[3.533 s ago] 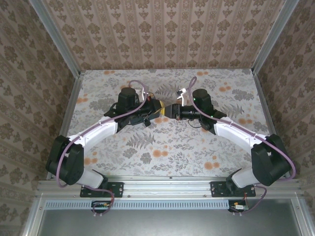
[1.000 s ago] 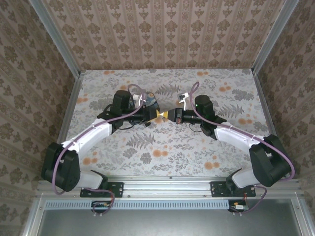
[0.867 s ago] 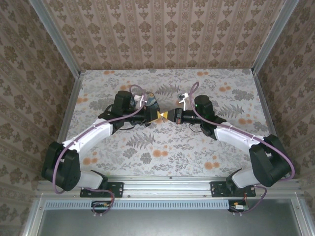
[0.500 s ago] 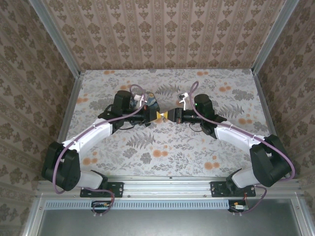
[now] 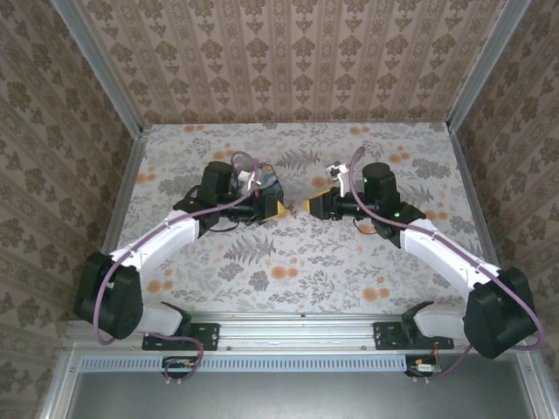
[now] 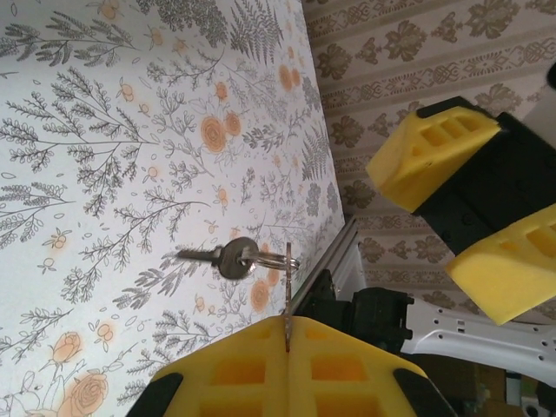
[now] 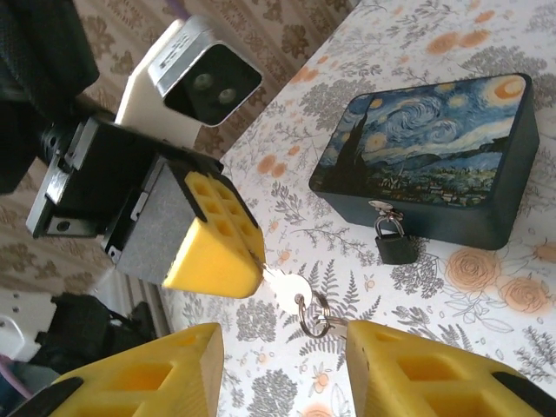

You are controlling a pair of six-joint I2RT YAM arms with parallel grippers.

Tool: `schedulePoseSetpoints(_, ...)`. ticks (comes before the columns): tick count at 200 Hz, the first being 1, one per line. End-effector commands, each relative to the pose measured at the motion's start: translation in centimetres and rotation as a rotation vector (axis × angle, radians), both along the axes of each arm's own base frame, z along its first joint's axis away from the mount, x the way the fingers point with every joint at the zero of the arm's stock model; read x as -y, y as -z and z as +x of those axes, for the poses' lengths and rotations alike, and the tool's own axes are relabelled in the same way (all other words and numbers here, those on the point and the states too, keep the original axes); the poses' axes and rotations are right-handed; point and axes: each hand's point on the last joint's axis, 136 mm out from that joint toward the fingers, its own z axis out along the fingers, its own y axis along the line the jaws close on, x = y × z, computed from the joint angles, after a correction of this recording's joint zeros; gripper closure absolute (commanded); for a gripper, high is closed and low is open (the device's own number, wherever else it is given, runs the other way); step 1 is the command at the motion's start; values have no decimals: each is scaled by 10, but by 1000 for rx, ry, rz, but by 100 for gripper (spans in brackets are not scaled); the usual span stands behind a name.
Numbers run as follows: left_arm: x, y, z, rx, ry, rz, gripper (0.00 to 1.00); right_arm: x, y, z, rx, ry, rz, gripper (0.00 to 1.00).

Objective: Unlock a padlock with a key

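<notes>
Left gripper point(image 6: 287, 339) is clenching the key point(image 6: 228, 259), seemingly by its blade, right gripper point(image 7: 282, 352) is hanging open, and the padlock point(image 7: 398, 243) is dangling centre-right off the box point(image 7: 434, 165), needing steadying before insertion.

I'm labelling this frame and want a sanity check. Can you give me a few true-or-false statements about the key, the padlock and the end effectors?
1. The left end effector is shut on a key. True.
2. The right end effector grips the key ring. False: its jaws stand open and it holds nothing.
3. The padlock hangs from the hasp of the box. True.
4. The key is inserted in the padlock. False: it is held in the air, apart from the padlock.
5. The box lid is plain red. False: it bears a blue starry-night painting.
</notes>
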Motion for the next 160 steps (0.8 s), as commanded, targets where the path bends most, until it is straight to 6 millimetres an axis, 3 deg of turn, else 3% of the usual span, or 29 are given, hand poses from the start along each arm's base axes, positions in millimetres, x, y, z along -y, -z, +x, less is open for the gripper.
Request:
schedulePoseSetpoints(1,4,-32,-16,159,113,-29,100,0,-6,-6,101,-76,-67,55)
schedulePoseSetpoints(39,3,-47,-28,434,221,14,100,5,-14,13,-143,-16,42,57)
schedulePoseSetpoints(64,2,-50,-25,616,260,94,100,18,-6,36,-531,189,172,66)
schedulePoseSetpoints(70,2,-50,-22,660,260,120,100,19,11,40,-659,246,180,68)
schedulePoseSetpoints(96,2,-48,-8,815,274,192,100,13,13,32,-820,314,257,64)
schedulePoseSetpoints(100,2,-47,-6,835,276,200,100,14,2,28,-805,319,275,63)
schedulePoseSetpoints(123,3,-43,8,968,278,246,100,19,-5,19,-885,373,321,61)
schedulePoseSetpoints(160,6,-40,19,1283,303,330,100,20,2,9,-1034,440,415,61)
